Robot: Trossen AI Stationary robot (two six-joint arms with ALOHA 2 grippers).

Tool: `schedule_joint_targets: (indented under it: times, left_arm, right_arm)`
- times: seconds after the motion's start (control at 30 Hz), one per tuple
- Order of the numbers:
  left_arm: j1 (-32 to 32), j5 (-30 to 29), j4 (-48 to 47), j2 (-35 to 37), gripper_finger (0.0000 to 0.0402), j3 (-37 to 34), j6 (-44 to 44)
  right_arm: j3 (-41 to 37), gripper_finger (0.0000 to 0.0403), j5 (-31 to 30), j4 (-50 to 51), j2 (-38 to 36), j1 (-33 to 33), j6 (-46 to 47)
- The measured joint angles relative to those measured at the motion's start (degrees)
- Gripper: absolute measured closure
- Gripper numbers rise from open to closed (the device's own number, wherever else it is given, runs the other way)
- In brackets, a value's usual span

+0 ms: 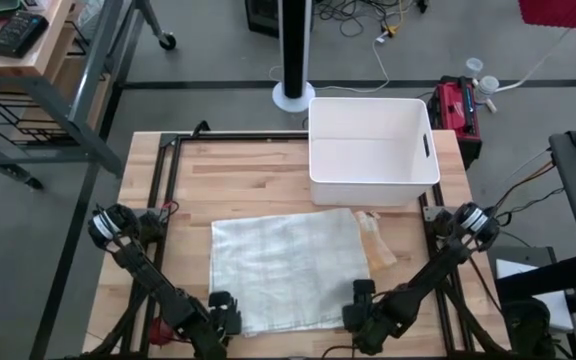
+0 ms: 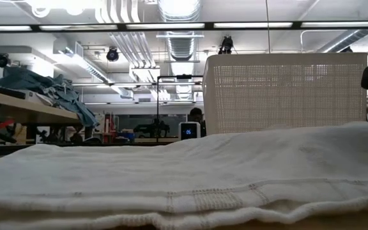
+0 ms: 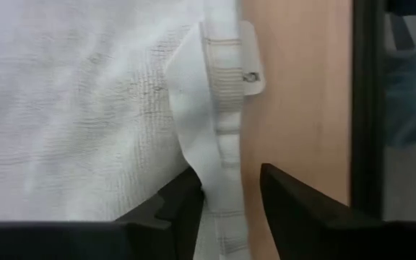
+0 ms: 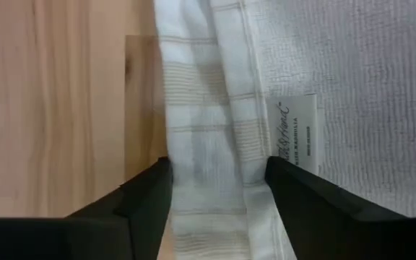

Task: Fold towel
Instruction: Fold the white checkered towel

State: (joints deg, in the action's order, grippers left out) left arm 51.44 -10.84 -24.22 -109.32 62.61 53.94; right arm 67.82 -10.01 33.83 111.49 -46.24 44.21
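While laid flat on the counter (image 1: 168, 175), the towel (image 1: 288, 268) is stretched with its long side across, left to right. Its near hem is straddled by the left gripper (image 1: 225, 312) and right gripper (image 1: 364, 300), both parted, neither pinching.

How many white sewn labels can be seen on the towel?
2: one label on the towel edge ahead of the left hand, one label beside the right hand. Folds may hide others.

A white bin (image 1: 373, 150) sits on the wooden table (image 1: 248, 180) at about one o'clock; a red toolbox (image 1: 456, 108) stands beyond, at two.
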Motion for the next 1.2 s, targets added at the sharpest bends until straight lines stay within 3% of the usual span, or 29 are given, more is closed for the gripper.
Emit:
schedule_joint_targets:
  times: [0.1,0.2,0.33,0.43,0.6,0.83,1.03,1.2]
  left_arm:
    - [0.0,-1.7,-0.4,0.1,0.0290,-0.4,0.1]
    - [-0.1,-2.0,-0.4,0.1,0.0326,-1.0,0.8]
    - [0.0,-2.2,-0.8,0.2,0.0387,-1.1,1.0]
    - [0.6,-3.6,-0.8,0.2,0.0390,-1.1,2.2]
    - [1.6,-3.6,-4.7,0.5,0.0398,2.1,3.6]
    - [2.8,0.0,-18.2,0.6,0.0401,13.8,5.3]
    - [2.8,4.6,-18.0,0.7,0.0401,22.0,8.9]
    - [3.2,4.8,-17.9,0.9,0.0401,26.0,9.1]
  right_arm:
    - [0.0,0.0185,-0.4,0.1,0.7,0.0,0.6]
    - [0.0,0.0221,-1.6,0.5,0.8,0.0,1.0]
    - [-0.1,0.0312,-4.1,1.4,0.9,0.1,1.6]
    - [-0.1,0.0384,-5.0,2.5,1.0,0.1,2.8]
    - [1.4,0.0396,-5.5,4.5,-0.1,-1.2,4.7]
    - [8.4,0.0401,-3.6,11.9,-3.5,-4.4,7.9]
    - [15.1,0.0402,2.2,16.0,-3.0,-6.3,10.0]
    - [21.7,0.0402,3.0,21.6,-3.2,-7.7,9.9]
